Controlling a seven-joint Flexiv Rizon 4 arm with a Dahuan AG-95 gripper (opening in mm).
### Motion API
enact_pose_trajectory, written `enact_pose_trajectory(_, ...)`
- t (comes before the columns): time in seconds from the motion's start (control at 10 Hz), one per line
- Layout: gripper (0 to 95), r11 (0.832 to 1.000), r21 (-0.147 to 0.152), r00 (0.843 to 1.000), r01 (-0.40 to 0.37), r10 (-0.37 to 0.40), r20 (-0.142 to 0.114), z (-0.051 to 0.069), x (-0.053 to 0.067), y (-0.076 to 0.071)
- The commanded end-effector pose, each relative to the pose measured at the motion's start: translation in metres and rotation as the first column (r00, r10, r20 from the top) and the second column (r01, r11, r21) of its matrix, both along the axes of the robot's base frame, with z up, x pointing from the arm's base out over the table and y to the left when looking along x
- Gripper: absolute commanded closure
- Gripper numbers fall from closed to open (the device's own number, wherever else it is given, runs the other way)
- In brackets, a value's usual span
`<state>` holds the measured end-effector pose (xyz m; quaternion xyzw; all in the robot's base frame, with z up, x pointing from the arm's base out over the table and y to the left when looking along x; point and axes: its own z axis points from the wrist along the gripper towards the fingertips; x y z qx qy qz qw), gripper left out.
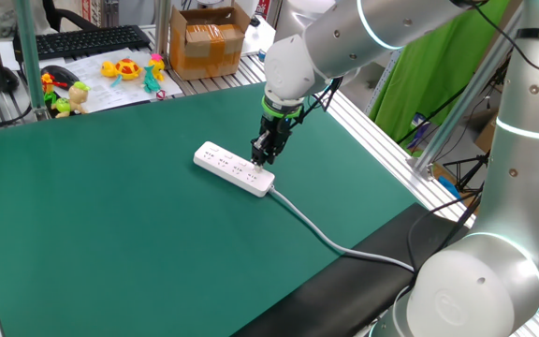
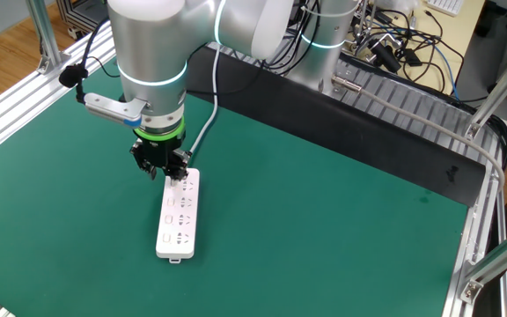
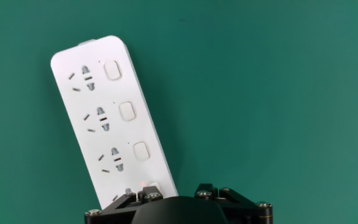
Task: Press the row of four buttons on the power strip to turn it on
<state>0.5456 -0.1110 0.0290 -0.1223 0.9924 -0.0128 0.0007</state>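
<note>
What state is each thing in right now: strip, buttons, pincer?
power strip: flat on the mat, nothing plugged in.
nearest button: under the pincer, red dot beside it.
other three buttons: uncovered, no red showing.
pincer: pointing down at the strip's cable end.

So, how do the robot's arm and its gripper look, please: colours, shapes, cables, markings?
The arm is made of thick, rounded silver-grey segments, with glowing light-cyan rings at the joints. A green ring sits at the wrist, just above the gripper. The gripper is small and black, with visible screws in the hand view. A thin black cable runs beside the wrist.
</note>
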Motion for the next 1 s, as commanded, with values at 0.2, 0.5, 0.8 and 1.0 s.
enact_pose_trajectory(0.2,57.0,1.000,-0.002,1.000,0.001,-0.001,-0.010,0.006,0.007,0.003)
enact_pose_trajectory(0.5,57.0,1.000,0.008,1.000,0.001,-0.001,-0.001,0.000,0.015,0.007)
enact_pose_trajectory(0.8,57.0,1.000,0.010,1.000,0.003,-0.003,-0.011,0.011,0.026,0.016)
enact_pose_trajectory(1.0,57.0,1.000,0.010,1.000,0.006,-0.006,-0.006,0.007,0.027,0.020)
